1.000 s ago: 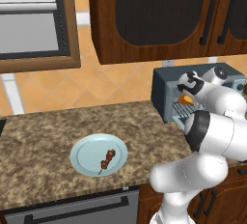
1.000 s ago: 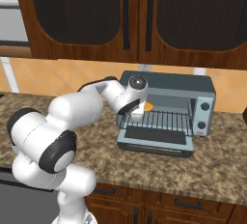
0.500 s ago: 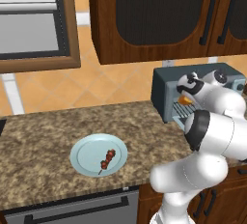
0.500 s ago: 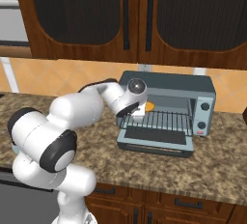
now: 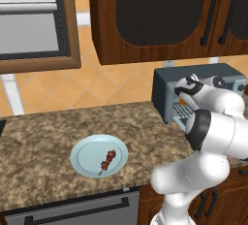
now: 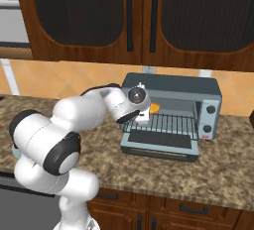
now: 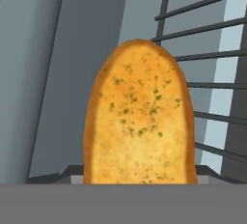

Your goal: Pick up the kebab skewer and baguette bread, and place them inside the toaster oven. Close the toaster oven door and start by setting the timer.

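One arm bent into toaster oven (image 6: pixel 198 91) | hand (image 6: pixel 144 119) at rack | holding baguette bread (image 7: pixel 140 117)

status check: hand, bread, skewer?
Hand at the blue-grey toaster oven mouth, finger state unseen. Golden herb-flecked baguette bread inside, by wire rack. Dark red kebab skewer on pale blue plate.

One kebab skewer (image 5: pixel 107 161); one plate (image 5: pixel 85 154); one baguette bread (image 7: pixel 140 117) — one toaster oven (image 6: pixel 174 88).

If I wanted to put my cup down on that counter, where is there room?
Free: the granite counter left of the plate, and the stretch between the plate and the toaster oven. Crowded: the oven mouth, where the arm reaches in with the baguette bread above the open toaster oven door.
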